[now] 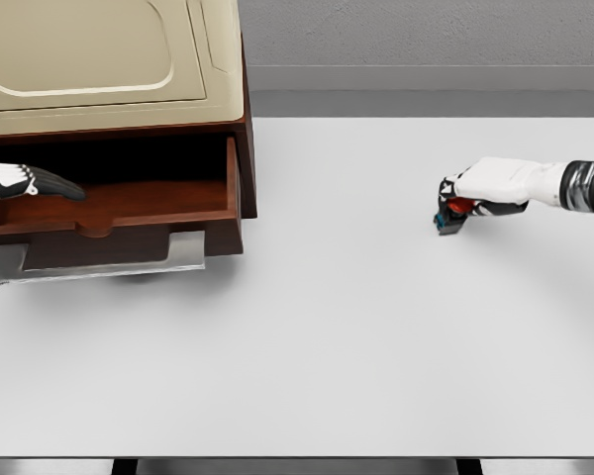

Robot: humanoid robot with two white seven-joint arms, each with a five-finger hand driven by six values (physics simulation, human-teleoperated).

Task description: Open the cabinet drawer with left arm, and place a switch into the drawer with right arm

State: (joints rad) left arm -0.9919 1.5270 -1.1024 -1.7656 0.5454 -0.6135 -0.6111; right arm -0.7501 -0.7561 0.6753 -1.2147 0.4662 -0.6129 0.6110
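A small switch [449, 218], red and blue from what little showed, sat on the right part of a white table [376, 346], well apart from the cabinet. The right hand [487, 188] reached in from the right edge and lay over it, fingers curled down around it in what looked like a grasp, though the hand hid most of the contact. Bare tabletop stretched between switch and cabinet, and a broad stretch ran to the near edge. At the far left stood a wooden cabinet [129, 59] with a cream top, its drawer [129, 213] pulled out toward the viewer, the interior exposed. The left hand [20, 181] rested at the drawer's left end, fingers extended and holding nothing.
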